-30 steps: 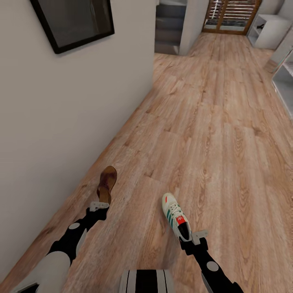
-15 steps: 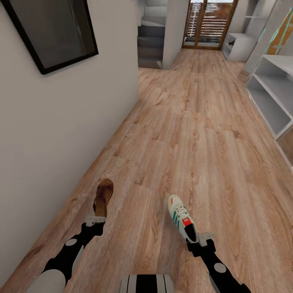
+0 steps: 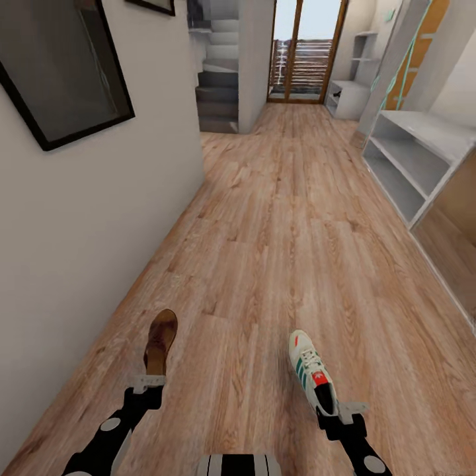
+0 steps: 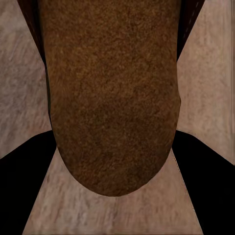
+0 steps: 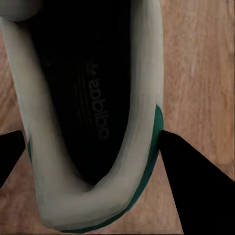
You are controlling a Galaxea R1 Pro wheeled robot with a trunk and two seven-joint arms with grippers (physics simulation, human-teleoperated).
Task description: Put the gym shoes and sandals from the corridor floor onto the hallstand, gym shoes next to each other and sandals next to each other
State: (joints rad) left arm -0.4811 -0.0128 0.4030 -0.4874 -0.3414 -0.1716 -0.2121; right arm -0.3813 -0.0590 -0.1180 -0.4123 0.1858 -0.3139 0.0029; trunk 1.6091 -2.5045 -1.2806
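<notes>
My left gripper (image 3: pixel 149 382) is shut on the heel end of a brown sandal (image 3: pixel 160 342), held out over the corridor floor (image 3: pixel 284 218). In the left wrist view the sandal's sole (image 4: pixel 112 93) spans between the dark fingers (image 4: pixel 24 166). My right gripper (image 3: pixel 344 411) is shut on the heel of a white gym shoe (image 3: pixel 311 370) with green stripes and a red tongue patch. The right wrist view looks into the shoe's dark opening (image 5: pixel 93 98), white heel rim between the fingers (image 5: pixel 191 176). The pale grey hallstand (image 3: pixel 410 152) stands along the right wall, further down the corridor.
A white wall (image 3: pixel 99 218) with a dark framed picture (image 3: pixel 53 73) runs close on the left. Stairs (image 3: pixel 215 86) and a slatted glass door (image 3: pixel 304 53) close the far end, with another white shelf unit (image 3: pixel 350 92) beside the door.
The whole view has swung right and tilted up, bringing the hallstand into sight. Both arms keep their shoes in the same grip, lower in the picture.
</notes>
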